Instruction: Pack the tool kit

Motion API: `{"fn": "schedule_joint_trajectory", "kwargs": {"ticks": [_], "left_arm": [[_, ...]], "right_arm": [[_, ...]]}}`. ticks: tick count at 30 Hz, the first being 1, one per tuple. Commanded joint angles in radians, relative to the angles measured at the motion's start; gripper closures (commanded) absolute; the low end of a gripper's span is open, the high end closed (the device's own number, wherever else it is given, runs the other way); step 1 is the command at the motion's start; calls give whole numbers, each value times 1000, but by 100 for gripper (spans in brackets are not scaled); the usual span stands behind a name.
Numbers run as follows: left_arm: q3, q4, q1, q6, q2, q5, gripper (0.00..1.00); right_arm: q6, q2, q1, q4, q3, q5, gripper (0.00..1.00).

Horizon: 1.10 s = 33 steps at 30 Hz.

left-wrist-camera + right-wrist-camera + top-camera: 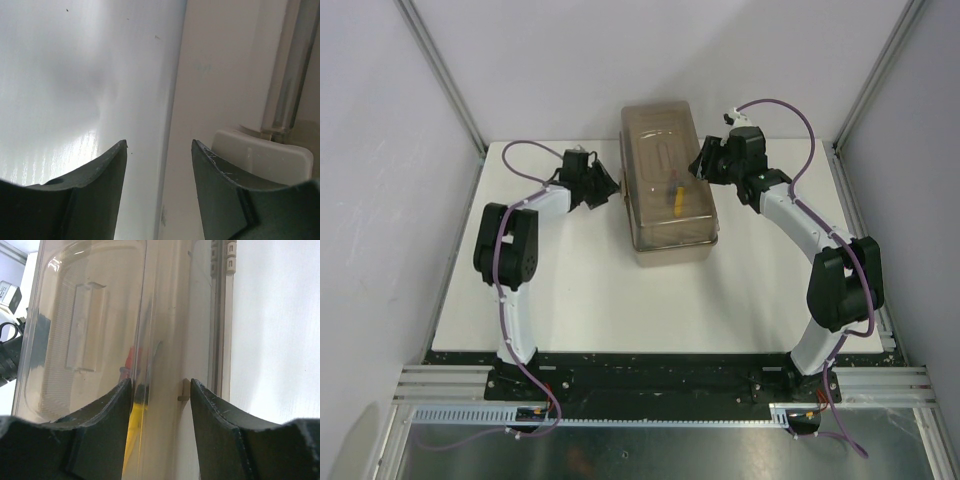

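At the left tool [159, 145], the two fingers stand apart with nothing between them; it is open and holds nothing. It is at the latch on the left long wall of the tool kit [670, 245], touching or all but touching it. The beige latch of the box shows past its right finger.

The right tool [159, 382] is also open. Its fingers sit either side of the right-hand rim of the lid [660, 150], near a small tab on that rim. Contact with the rim cannot be confirmed.

The tool kit lies in the far middle of the desk [580, 290], long axis running away from the arm bases, lid down. A yellow-handled hand tool [675, 200] and a red part show through the translucent lid, so the contents appear stowed. The flanking positions suggest that the box is being steadied from one side while the lid edge is pressed or latched from the other.

The desk is white and matte. Pale walls [380, 150] and aluminium posts [440, 75] enclose it on three sides.
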<state>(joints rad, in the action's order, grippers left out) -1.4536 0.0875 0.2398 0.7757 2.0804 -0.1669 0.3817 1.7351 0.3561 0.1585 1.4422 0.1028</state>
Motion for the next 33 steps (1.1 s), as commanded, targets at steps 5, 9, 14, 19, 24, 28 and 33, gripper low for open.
{"fn": "schedule_joint_trajectory", "kwargs": {"ticks": [5, 9, 14, 19, 24, 28, 33], "left_arm": [[30, -294, 68, 81, -12, -255, 41], [63, -399, 68, 102, -27, -291, 41], [95, -416, 63, 98, -48, -253, 40], [163, -386, 22, 85, -88, -195, 37], [171, -231, -42, -10, -177, -105, 27], [144, -120, -74, -111, -265, -60, 12], [112, -95, -84, -205, -368, -103, 2]], "right_arm": [[-21, 88, 68, 134, -37, 153, 49], [-13, 91, 77, 132, -37, 157, 49], [-12, 91, 79, 123, -37, 149, 50], [-2, 76, 63, 106, -36, 122, 49], [27, 40, 27, 58, -36, 120, 45], [28, 4, 11, 5, -36, 117, 33], [30, -22, -6, -19, -27, 123, 24]]}}
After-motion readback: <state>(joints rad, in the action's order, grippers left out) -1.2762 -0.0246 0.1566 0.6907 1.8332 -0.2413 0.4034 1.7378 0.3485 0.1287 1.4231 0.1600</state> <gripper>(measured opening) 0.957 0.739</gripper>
